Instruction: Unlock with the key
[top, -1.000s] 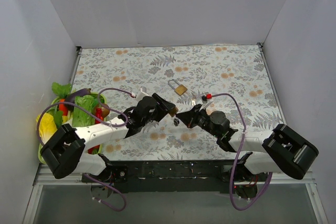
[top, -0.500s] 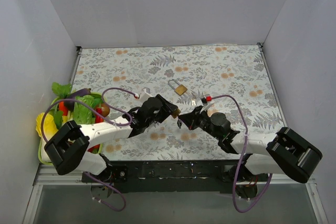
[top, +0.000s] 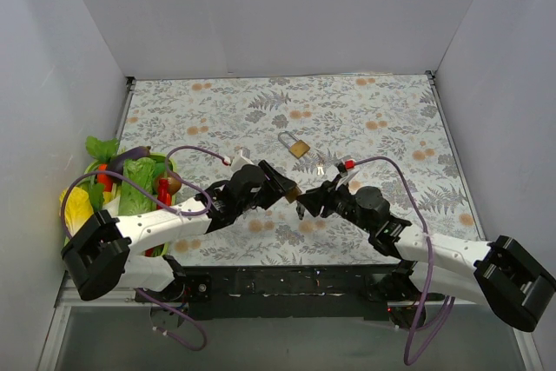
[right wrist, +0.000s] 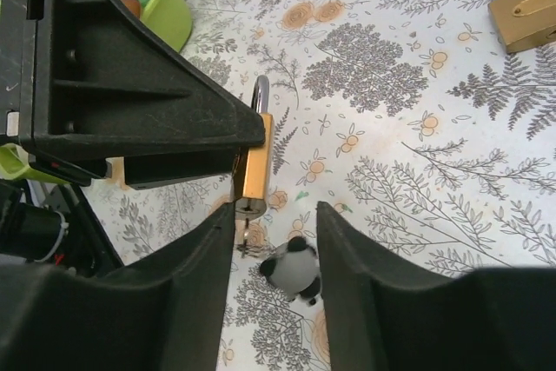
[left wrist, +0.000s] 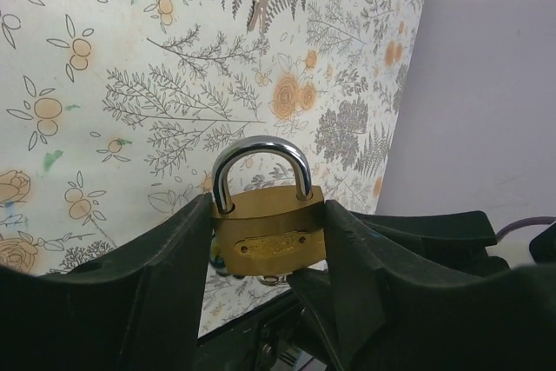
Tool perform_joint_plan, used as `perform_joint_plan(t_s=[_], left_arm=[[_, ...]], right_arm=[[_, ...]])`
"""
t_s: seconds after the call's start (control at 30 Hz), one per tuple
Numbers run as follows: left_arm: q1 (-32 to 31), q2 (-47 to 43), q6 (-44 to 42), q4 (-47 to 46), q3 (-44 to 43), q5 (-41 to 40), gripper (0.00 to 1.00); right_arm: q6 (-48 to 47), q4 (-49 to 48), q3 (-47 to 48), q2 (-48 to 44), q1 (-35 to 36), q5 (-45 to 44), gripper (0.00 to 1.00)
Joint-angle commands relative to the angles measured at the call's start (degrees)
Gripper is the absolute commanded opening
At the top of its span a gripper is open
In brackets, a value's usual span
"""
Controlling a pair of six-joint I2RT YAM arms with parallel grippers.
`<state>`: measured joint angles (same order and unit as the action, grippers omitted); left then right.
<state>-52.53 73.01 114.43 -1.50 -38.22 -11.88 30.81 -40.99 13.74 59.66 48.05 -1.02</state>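
Left pincer [left wrist: 268, 215] clamps the padlock [left wrist: 269, 234] steady, keyhole offered to the right pincer [right wrist: 274, 215], whose fingers stand apart around the hanging key [right wrist: 247, 237].

Padlock [left wrist: 268, 234] sits between the left gripper's [left wrist: 269, 215] fingers, mid-table [top: 391, 119], toward the near edge. The right gripper [right wrist: 274, 210] faces it from the right, one finger on either side (neither touching). Behind them lies the spare padlock [top: 297, 146], with keys [left wrist: 261, 2] near it. Basket [right wrist: 161, 10] at far left.
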Motion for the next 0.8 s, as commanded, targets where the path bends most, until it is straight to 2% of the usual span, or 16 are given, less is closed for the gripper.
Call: perform_joint_plan(t_s=[0.0,0.07,0.13,0.53,0.77], left_arm=[[-1.0,-2.3,26.2,0.2,-1.9,2.3,0.00],[-1.0,-2.4,26.0,0.4,-2.0,2.2,0.00],[-1.0,-2.7,25.9,0.4,-2.0,2.1,0.00],[-1.0,-2.7,25.5,0.8,-2.3,1.6,0.00],[-1.0,-2.3,25.2,0.8,-2.7,1.7,0.00]], right_arm=[[-1.2,1.5,1.5,-4.2,-0.3,-0.7,0.57],[-1.5,2.6,1.1,-5.2,-0.3,-1.1,0.64],[-1.5,3.5,0.3,-6.7,-0.3,-1.5,0.65],[1.8,0.9,-3.6,-7.1,-0.2,4.5,0.57],[1.5,-0.6,-2.8,-5.1,0.7,5.6,0.53]])
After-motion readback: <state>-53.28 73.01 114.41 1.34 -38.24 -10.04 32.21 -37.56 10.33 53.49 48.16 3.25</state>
